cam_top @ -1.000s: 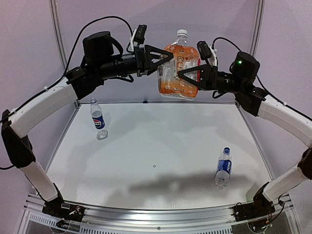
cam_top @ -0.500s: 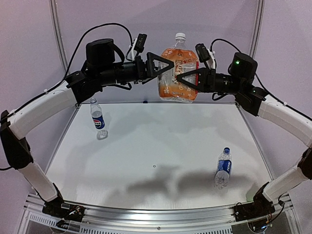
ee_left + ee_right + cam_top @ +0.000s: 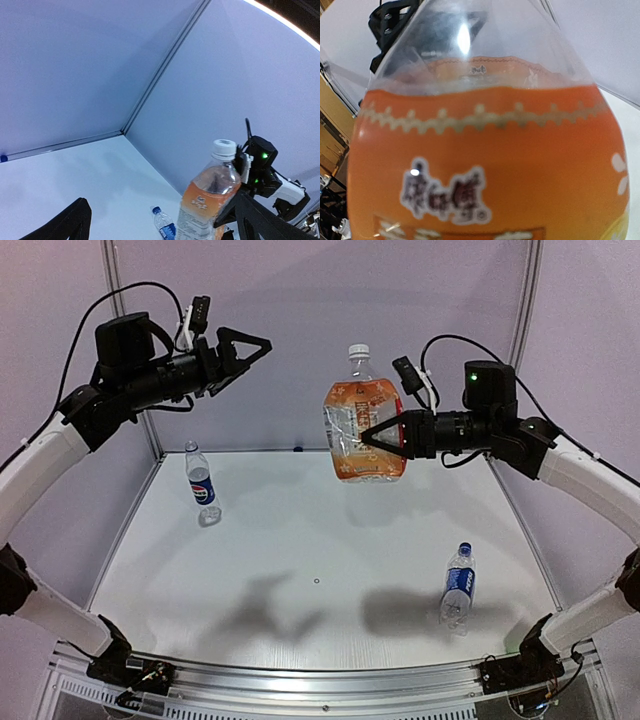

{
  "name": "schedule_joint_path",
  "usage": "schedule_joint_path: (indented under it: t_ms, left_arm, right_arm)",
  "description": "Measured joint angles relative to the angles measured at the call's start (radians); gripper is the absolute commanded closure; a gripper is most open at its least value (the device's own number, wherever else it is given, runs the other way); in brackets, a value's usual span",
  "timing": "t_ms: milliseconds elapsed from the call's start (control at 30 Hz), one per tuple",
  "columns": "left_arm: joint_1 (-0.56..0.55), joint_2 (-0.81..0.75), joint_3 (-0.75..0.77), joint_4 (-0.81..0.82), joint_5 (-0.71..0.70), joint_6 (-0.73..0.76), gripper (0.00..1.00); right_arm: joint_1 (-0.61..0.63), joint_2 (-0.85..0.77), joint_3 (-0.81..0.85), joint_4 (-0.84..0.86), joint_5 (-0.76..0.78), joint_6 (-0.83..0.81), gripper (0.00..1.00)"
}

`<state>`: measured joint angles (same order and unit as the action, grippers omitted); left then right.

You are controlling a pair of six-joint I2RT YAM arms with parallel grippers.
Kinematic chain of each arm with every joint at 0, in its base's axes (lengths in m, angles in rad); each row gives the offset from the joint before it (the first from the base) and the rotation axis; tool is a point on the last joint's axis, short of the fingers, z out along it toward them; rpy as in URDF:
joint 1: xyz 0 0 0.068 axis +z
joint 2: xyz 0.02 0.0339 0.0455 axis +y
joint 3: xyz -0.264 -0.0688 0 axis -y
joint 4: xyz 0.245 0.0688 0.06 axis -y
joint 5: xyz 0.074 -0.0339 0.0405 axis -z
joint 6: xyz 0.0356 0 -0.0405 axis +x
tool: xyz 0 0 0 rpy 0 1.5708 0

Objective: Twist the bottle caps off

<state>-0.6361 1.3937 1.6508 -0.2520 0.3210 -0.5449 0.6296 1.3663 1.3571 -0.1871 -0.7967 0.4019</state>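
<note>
High above the table, my right gripper [image 3: 374, 434] is shut on the body of the squat orange-labelled bottle [image 3: 364, 428], which hangs upright with its whitish cap [image 3: 358, 350] on. The orange label [image 3: 485, 190] fills the right wrist view and hides my fingers there. My left gripper [image 3: 262, 346] is open and empty, well to the left of the bottle. The left wrist view shows that bottle [image 3: 207, 200] and its cap [image 3: 223, 148] ahead of the open left gripper [image 3: 161, 202]. A slim blue-labelled bottle [image 3: 458, 585] lies at the right with its blue cap [image 3: 465, 547] on. Another [image 3: 201, 483] stands at the left.
Pale enclosure walls with metal posts [image 3: 116, 300] close in the back and sides of the white table [image 3: 320, 540]. The lying bottle [image 3: 165, 225] also shows low in the left wrist view, below the right arm [image 3: 262, 165].
My left gripper has let go of the orange-labelled bottle, opened wide and drawn back up and to the left. The right gripper has tightened and now holds the bottle alone.
</note>
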Motion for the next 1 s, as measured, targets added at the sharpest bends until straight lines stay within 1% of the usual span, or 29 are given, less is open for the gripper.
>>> schedule_joint_path:
  t_ms: [33, 100, 200, 367, 667, 800, 1000]
  left_arm:
    - [0.026, -0.014, -0.037, 0.014, 0.024, 0.000, 0.01]
    - [0.045, -0.015, -0.065, 0.011, 0.047, 0.016, 0.01]
    - [0.031, 0.013, -0.056, -0.018, 0.114, 0.051, 0.01]
    - [0.016, 0.049, -0.021, -0.014, 0.247, 0.064, 0.02]
    - [-0.003, 0.071, -0.003, 0.015, 0.378, 0.060, 0.17]
    - [-0.017, 0.086, -0.003, 0.019, 0.401, 0.055, 0.22]
    - [-0.035, 0.115, 0.008, 0.019, 0.423, 0.048, 0.31]
  right_arm:
    - [0.008, 0.000, 0.000, -0.015, 0.008, -0.018, 0.70]
    - [0.023, 0.000, 0.000, -0.043, 0.017, -0.043, 0.72]
    - [0.049, 0.002, 0.000, -0.060, 0.019, -0.074, 0.74]
    - [0.082, 0.039, 0.014, -0.070, -0.011, -0.097, 0.74]
    - [0.151, 0.117, 0.043, -0.100, -0.053, -0.120, 0.75]
    - [0.156, 0.122, 0.043, -0.099, -0.066, -0.116, 0.75]
    - [0.163, 0.123, 0.048, -0.092, -0.071, -0.111, 0.76]
